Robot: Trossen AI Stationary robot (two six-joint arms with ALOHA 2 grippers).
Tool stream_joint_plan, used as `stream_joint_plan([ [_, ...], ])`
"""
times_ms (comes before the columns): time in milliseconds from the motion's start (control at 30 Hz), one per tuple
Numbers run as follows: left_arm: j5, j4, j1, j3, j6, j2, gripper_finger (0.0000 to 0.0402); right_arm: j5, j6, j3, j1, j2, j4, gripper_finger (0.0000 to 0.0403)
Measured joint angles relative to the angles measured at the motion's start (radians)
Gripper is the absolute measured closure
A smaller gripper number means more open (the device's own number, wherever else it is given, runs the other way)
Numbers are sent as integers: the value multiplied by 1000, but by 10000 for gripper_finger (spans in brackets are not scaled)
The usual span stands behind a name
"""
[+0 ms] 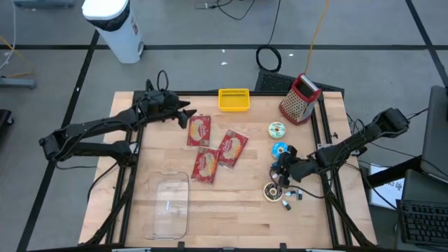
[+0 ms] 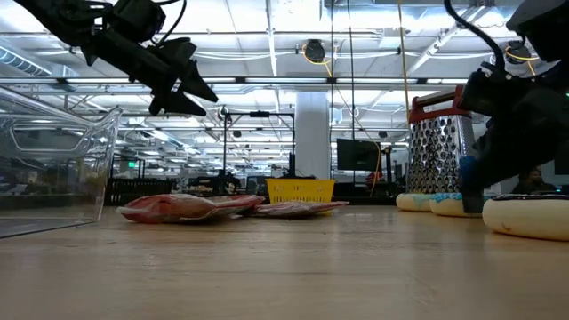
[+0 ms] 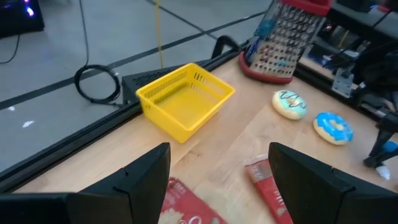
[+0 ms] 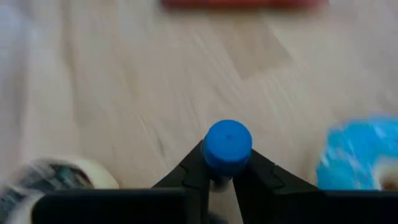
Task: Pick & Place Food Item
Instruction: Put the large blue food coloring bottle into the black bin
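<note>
Three red food packets (image 1: 213,148) lie flat in the middle of the wooden table. At the right lie a white-green donut (image 1: 277,129), a blue donut (image 1: 280,148) and a brown-white donut (image 1: 271,190). My right gripper (image 1: 282,170) stands between the blue and brown-white donuts, shut on a small blue round-topped piece (image 4: 228,144). My left gripper (image 1: 187,115) hovers open above the far left of the table, by the farthest packet, with nothing between its fingers (image 3: 149,171). My right gripper pinches the blue piece just below its round top (image 4: 227,167) between its two fingertips. The fingers slant down at it from the table's right side. The piece is held tip down with its blue base up; its white tip shows below the fingers, but whether it rests on the table does not show.
A yellow basket (image 1: 234,99) and a red-trimmed grater (image 1: 300,99) stand at the far edge. A clear plastic container (image 1: 170,203) sits near the front left. Small loose bits (image 1: 291,200) lie beside the brown-white donut. Bare wood stretches along the near edge.
</note>
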Motion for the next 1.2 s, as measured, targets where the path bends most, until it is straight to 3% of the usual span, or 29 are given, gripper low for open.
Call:
stream_joint_plan([
  [300, 54, 139, -138, 0, -1, 5, 128, 0, -384, 0, -100, 0, 485, 346],
  [467, 56, 266, -241, 0, -3, 79, 128, -33, -506, 0, -180, 0, 701, 351],
  [600, 56, 400, -311, 1, 11, 202, 128, -125, -535, 0, -237, 2, 765, 352],
  [700, 56, 475, -352, 28, 52, 302, 128, -137, -539, 1, -266, 26, 804, 352],
  [1000, 105, 473, -452, 234, 259, 570, 128, -216, -613, 107, -306, 189, 849, 352],
  [1200, 106, 419, -476, 327, 312, 650, 128, -221, -668, 170, -317, 262, 853, 352],
])
